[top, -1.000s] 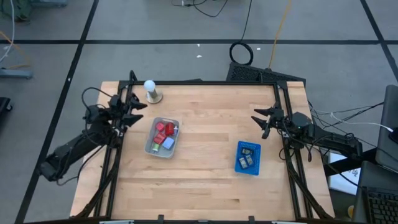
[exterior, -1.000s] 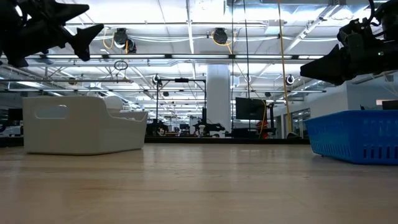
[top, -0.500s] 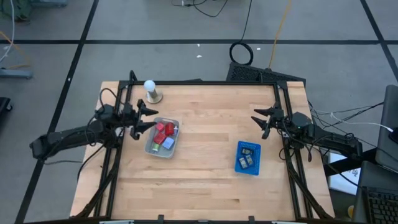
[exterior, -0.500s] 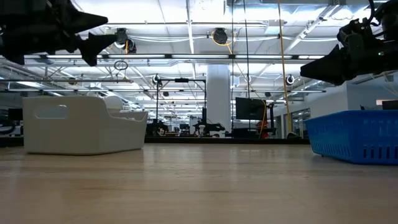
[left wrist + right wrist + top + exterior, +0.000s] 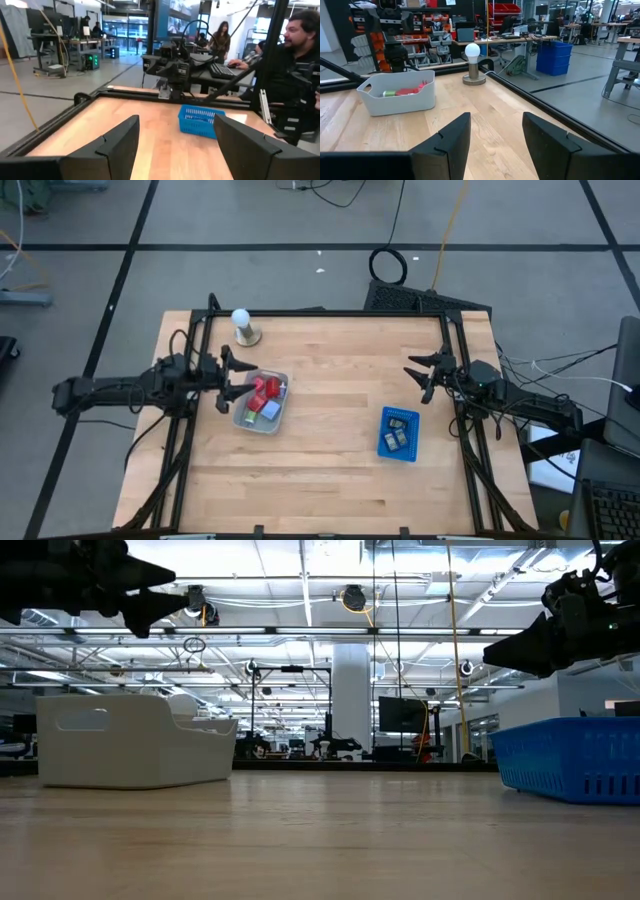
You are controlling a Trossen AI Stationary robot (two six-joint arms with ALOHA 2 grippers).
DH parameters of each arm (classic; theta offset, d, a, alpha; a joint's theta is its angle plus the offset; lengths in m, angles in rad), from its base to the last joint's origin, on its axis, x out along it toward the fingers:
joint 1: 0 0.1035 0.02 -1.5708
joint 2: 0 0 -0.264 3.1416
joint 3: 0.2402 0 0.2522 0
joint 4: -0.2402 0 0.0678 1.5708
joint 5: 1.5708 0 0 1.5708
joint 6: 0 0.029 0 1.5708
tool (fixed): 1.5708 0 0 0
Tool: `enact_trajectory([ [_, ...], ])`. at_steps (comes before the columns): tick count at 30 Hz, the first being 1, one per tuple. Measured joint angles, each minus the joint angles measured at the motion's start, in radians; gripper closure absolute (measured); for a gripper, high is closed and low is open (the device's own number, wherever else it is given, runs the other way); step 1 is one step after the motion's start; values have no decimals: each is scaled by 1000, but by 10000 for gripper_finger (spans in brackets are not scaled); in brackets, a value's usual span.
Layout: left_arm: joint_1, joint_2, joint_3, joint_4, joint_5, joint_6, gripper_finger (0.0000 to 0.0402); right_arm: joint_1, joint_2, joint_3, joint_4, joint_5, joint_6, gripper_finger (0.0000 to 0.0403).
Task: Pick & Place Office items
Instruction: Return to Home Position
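Observation:
The office items (image 5: 262, 395) lie in the grey tray (image 5: 243, 418): small red, green, blue and lavender pieces; red and green ones (image 5: 402, 91) show over its rim in the right wrist view. A few more (image 5: 398, 433) lie in the blue tray (image 5: 381, 448). My left gripper (image 5: 233, 378) is open and hovers above the grey tray's left rim, high over it in the low view (image 5: 160, 598). My right gripper (image 5: 413, 376) is open and waits in the air by the table's right edge.
A white ball on a round brass-coloured base (image 5: 242, 326) stands near the far left corner. Black frame rails (image 5: 458, 395) run along the table's sides. Bare wood lies between the two trays. People (image 5: 300, 55) sit beyond the right edge.
My left gripper has swung from the table's left edge toward the grey tray, moving right and a little nearer. It has tipped from slanting down to about level. It has stayed open. The right arm has kept still.

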Motion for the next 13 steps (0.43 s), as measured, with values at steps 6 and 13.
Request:
enact_trajectory([
  [6, -60, -10, 0, -33, -91, 25, 147, 0, 0, 0, 0, 0, 20, 232],
  [13, -128, -22, -60, 59, -132, 22, 147, 0, 0, 0, 0, 0, 25, 232],
])
